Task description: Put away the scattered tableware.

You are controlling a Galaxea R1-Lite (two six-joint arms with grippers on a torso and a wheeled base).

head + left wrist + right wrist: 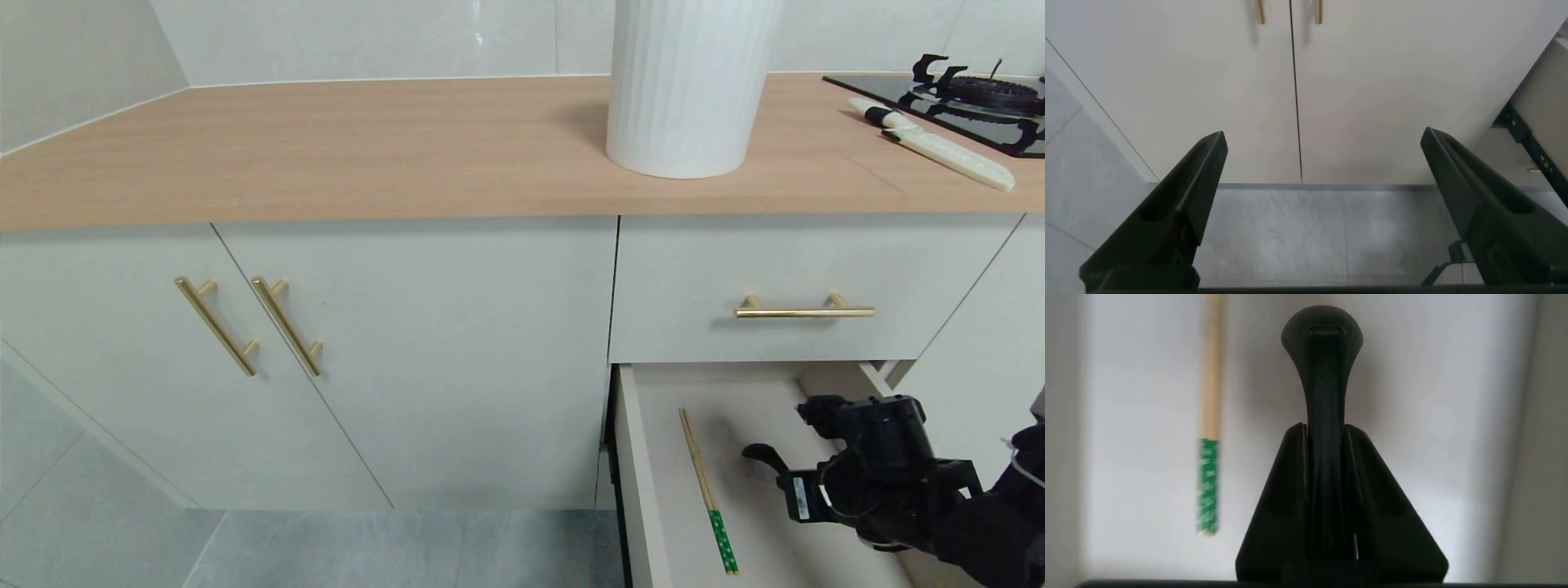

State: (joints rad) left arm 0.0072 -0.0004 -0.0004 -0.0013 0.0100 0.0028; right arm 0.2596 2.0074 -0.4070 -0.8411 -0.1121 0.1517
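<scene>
The lower drawer [639, 482] stands pulled out at the right of the cabinet. A pair of wooden chopsticks with green ends [707, 492] lies lengthwise on its floor. My right gripper [796, 482] hangs over the drawer beside the chopsticks, shut on a black spoon [761, 453] whose bowl end sticks out past the fingers. In the right wrist view the black spoon [1321, 343] runs up from my gripper [1324, 445], with the chopsticks [1211, 416] alongside. My left gripper [1323, 212] is open and holds nothing, facing the cabinet doors low above the floor.
On the wooden counter [326, 147] stand a tall white ribbed container [686, 82] and, at the far right, a cream-coloured knife [939, 147] beside a black stove [980, 98]. The upper drawer with a gold handle [804, 310] is closed. Grey floor tiles [1306, 237] lie below the doors.
</scene>
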